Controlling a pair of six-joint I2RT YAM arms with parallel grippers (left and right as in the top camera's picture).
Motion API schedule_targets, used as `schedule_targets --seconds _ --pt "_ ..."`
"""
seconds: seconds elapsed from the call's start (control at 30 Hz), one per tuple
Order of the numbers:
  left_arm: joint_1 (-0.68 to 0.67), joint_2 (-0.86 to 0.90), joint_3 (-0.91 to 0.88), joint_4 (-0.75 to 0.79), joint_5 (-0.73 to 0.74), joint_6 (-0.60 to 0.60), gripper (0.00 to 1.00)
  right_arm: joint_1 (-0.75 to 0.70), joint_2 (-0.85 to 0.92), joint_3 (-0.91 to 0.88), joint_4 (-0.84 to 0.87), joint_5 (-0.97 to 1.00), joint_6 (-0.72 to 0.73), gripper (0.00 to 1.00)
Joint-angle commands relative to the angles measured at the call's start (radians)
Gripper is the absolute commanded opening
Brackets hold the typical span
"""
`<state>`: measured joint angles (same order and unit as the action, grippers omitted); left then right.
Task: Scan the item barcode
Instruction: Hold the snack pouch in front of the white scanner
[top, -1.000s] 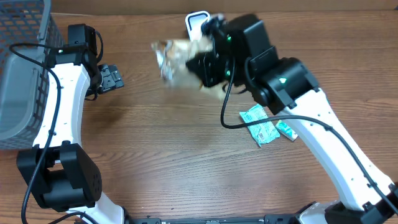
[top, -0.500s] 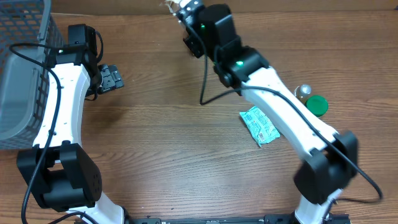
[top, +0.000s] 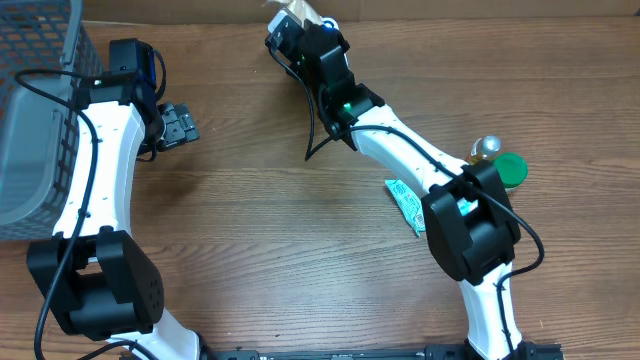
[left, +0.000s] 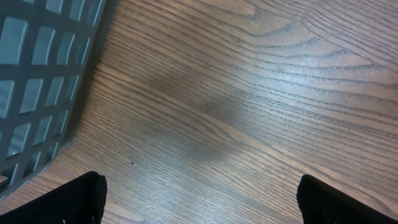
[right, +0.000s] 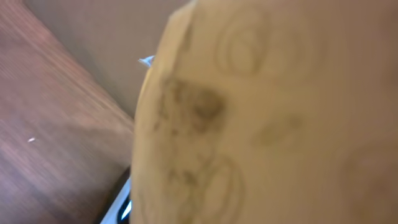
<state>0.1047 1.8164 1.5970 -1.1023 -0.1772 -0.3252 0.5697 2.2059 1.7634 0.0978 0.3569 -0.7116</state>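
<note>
A: Overhead view: the right gripper (top: 288, 24) reaches to the far edge of the table (top: 250, 230), fingers clamped on a tan packet (top: 290, 10). Only a corner of the packet shows past the gripper.

B: Right wrist view adds the rest: the tan packet (right: 249, 112) fills about the right two thirds of the frame, blurred, its face with faint printed drawings turned to the camera. The fingers are hidden behind it. Long axis: cannot tell in either view. No barcode is readable.

A: Left side?

B: The left gripper (top: 180, 125) hangs over bare wood, near the grey mesh basket (top: 40, 40). Left wrist view: both fingertips (left: 81, 199) at the bottom corners, wide apart, nothing between them; the basket wall (left: 37, 62) runs down the left edge.

A: Surroundings, overhead only: a green sachet (top: 405, 200) lies flat, partly covered by the right arm. A green cap (top: 510, 170) sits just beside a small shiny-topped object (top: 487, 148). A sliver of a white device (top: 328, 22) shows just beside the right gripper.
</note>
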Motion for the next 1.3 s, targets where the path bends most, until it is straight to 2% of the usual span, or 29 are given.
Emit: schedule_targets --seconds 0.0,0.23,0.53,0.77,1.0,1.27 --pt "-0.007 0.003 0.016 0.0 -0.013 0.011 1.0 -0.008 0.007 0.017 0.052 0.024 -0.066 0.04" --pt "-0.007 0.003 0.016 0.0 -0.013 0.011 1.0 -0.021 0.029 0.017 0.023 0.023 -0.074 0.04" --pt "-0.007 0.003 0.016 0.0 -0.013 0.011 0.99 -0.022 0.033 0.016 -0.055 -0.022 -0.016 0.04" --pt "-0.007 0.003 0.016 0.0 -0.013 0.011 1.0 -0.023 0.033 0.016 -0.072 -0.028 0.142 0.04" --pt "-0.007 0.003 0.016 0.0 -0.013 0.011 1.0 -0.024 0.027 0.016 -0.08 -0.06 0.144 0.04" --pt "-0.007 0.003 0.016 0.0 -0.013 0.011 1.0 -0.027 -0.156 0.016 -0.066 -0.048 0.321 0.04"
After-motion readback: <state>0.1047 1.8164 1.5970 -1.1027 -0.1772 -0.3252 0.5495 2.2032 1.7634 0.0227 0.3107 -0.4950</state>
